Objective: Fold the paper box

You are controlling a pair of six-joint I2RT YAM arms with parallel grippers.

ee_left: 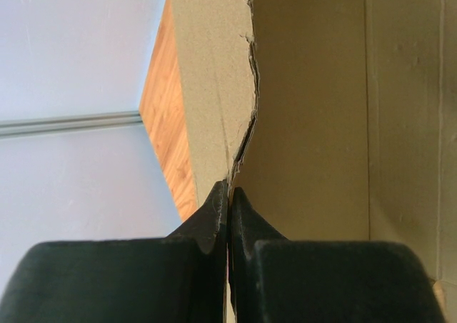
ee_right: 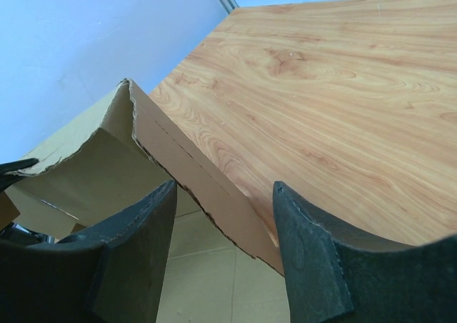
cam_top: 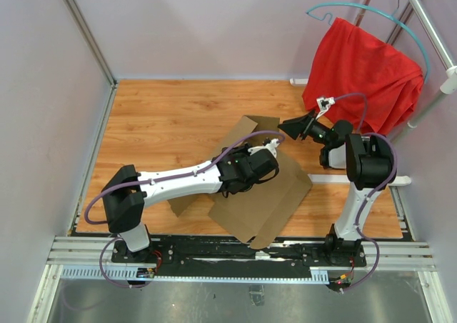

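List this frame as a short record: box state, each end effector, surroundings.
paper box: mostly flat on the wooden table, far flap raised
left end effector: shut, pinching a flap's edge
right end effector: open, straddling the raised flap's rough edge
background: red cloth on a hanger, far right

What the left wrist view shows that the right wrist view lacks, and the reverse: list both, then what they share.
Left wrist only: a close view of the left gripper, shut on a ragged edge of the paper box. Right wrist only: the right gripper, open, a raised flap between its fingers. Both: the left gripper's tips, the brown cardboard, the wooden table and a pale wall with a metal strip.
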